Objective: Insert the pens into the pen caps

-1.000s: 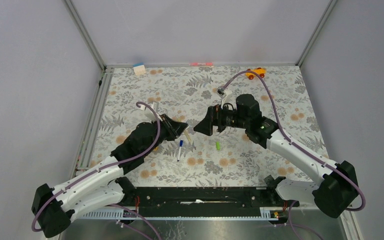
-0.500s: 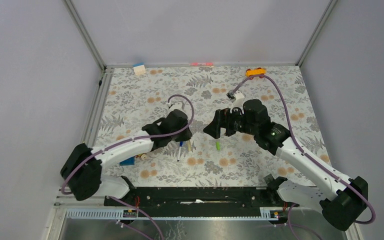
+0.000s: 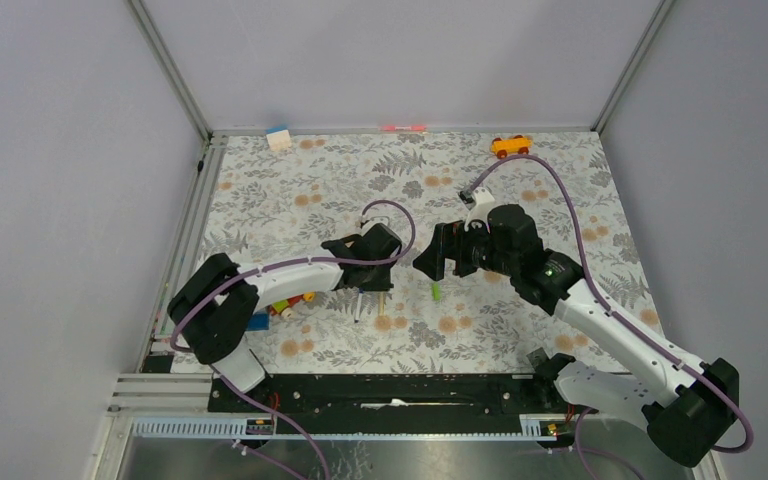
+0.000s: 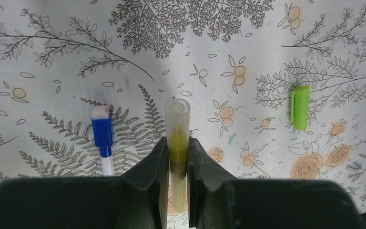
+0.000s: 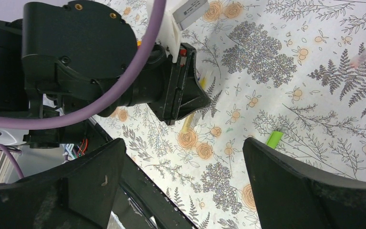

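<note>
Left wrist view: the left gripper is closed to a narrow slot on the yellow pen. It pinches the barrel, and the pale, translucent end sticks out toward 12 o'clock.
Pen height: it may rest on the mat or hang just above it; this view does not settle which.
Blue pen: lies at 9 o'clock of the yellow one, near it but apart, roughly parallel.
Green cap: lies loose on the mat at 3 o'clock of the yellow pen's free end, apart from everything.
Right gripper: jaws spread wide with nothing between them. In the top view the cap sits at 6 o'clock of it, near.
Pink pen: at the mat's 12 o'clock edge, well apart from both arms.
Pen handling: probably light, stiff and smooth, so it is liable to twist in a loose pinch. The grip is best kept on the barrel, with the end left free for the cap.
Cap handling: tiny and light, so it is likely to roll or skid if nudged. The right gripper should take it across its sides, away from the mouth, with the opening left clear and turned toward the pen.
</note>
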Motion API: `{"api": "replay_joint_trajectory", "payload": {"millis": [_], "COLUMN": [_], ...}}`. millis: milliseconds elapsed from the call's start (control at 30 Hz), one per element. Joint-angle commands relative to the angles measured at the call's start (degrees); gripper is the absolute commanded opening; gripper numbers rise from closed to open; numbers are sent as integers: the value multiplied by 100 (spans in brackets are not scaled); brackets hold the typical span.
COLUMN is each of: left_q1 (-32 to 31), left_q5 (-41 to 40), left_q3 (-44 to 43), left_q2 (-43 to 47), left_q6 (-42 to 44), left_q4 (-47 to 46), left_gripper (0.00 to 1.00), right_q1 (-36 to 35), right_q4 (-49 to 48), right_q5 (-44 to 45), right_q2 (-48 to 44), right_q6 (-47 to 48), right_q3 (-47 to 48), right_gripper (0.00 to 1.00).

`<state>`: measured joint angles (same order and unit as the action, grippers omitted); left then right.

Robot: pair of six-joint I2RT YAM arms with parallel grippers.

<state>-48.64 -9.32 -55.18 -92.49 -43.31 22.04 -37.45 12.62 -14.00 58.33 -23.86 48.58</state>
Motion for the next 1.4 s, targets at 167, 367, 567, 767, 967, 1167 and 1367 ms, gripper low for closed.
{"api": "replay_joint_trajectory", "payload": {"millis": [167, 367, 567, 767, 967, 1167, 1367], "left_q1": [-31, -36, -37, -49, -64, -98, -94], "left_q5": [-368, -417, -417, -416, -385, -262, -473], "left_q3": [-378, -379, -364, -303, -250, -97, 336], "left_q2": [-409, -528, -586, -478, -248, 462, 1671], "left_q6": [2, -49, -142, -134, -92, 71, 385], "left_q4": [180, 186, 180, 78, -60, -371, -648], "left_gripper": [4, 6, 20, 36, 45, 53, 91], "right_q1": [-1, -6, -6, 0, -7, 1, -1], "right_q4": [-34, -39, -37, -39, -83, -102, -105], "right_q5": [189, 283, 301, 340, 490, 829, 1321], "right_q2": [-98, -152, -188, -246, -352, -484, -744], "right_q6": [-40, -57, -49, -58, -53, -147, -250], "right_q3": [-39, -76, -84, -94, -158, -199, -222], "right_gripper": [100, 100, 100, 100, 100, 100, 100]}}
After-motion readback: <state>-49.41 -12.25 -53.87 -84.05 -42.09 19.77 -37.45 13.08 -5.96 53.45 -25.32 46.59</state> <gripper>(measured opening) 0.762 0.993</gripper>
